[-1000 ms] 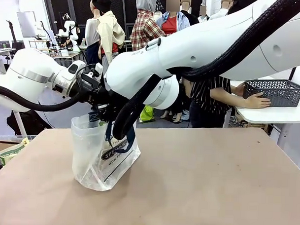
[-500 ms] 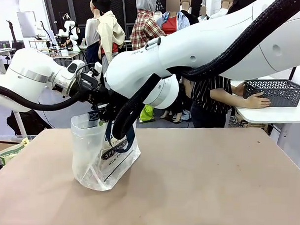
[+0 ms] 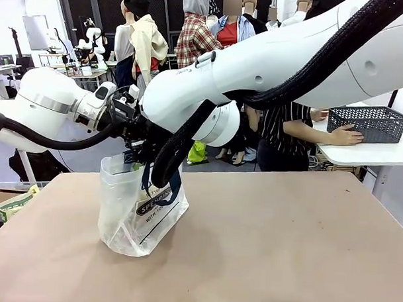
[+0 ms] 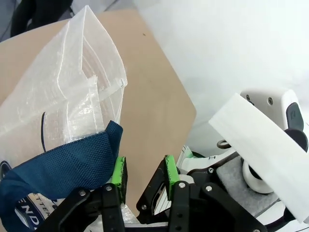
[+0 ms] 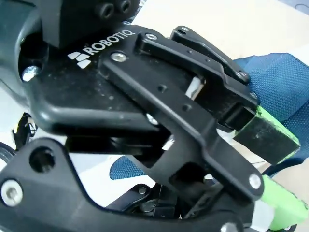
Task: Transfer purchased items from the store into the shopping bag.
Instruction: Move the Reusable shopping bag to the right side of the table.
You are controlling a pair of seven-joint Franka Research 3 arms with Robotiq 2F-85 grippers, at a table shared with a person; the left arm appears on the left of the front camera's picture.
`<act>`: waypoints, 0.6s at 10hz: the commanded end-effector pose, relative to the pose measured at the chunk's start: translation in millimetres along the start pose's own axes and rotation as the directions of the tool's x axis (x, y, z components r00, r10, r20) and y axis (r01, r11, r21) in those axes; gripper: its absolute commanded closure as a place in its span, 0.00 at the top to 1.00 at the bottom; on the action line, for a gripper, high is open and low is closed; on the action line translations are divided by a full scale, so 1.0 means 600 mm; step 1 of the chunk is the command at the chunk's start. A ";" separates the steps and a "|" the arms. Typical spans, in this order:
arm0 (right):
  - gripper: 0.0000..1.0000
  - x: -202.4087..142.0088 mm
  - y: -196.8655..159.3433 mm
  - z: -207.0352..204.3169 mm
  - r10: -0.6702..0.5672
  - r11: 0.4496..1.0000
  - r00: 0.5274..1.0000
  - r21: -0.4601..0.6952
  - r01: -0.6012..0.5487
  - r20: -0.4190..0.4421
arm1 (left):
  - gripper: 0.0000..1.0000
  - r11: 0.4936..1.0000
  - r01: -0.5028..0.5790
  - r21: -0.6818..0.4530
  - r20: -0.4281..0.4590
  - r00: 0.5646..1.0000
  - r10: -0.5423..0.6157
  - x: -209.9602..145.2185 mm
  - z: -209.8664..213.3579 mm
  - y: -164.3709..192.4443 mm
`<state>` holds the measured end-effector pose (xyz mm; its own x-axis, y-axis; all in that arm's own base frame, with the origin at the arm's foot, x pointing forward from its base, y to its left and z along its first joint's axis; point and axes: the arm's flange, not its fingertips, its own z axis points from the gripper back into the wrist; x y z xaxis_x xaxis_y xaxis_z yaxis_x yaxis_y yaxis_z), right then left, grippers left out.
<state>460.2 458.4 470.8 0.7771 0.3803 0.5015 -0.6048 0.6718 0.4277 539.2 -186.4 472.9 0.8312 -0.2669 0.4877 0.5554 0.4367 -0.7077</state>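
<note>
So we've got both grippers crowded at the shopping bag mouth; left gripper half-open beside the navy handle, right gripper fully closed, hold unclear.

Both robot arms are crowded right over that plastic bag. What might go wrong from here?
Three things, judging by the pictures:
1. The two grippers, left and right, sit very close at the shopping bag mouth, so they could bump each other.
2. The navy handle lies beside a left pad; a pull might tip the light bag.
3. The bag walls look floppy; if the mouth sags, items could miss it.
</note>
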 end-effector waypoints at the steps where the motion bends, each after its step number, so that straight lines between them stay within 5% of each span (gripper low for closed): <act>1: 0.00 0.006 0.002 -0.005 0.016 1.000 1.000 0.018 -0.016 -0.012 | 0.43 1.000 -0.019 0.009 0.024 1.000 0.019 0.009 -0.019 0.004; 6: 0.00 0.006 0.003 -0.007 0.022 0.999 1.000 0.024 -0.022 -0.010 | 0.43 0.997 -0.028 0.072 0.009 1.000 0.028 0.007 -0.030 0.003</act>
<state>461.2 459.0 468.0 0.7779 0.3828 0.4984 -0.6049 0.6709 0.4289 541.9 -195.5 469.2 0.8374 -0.2455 0.4884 0.5438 0.4654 -0.6984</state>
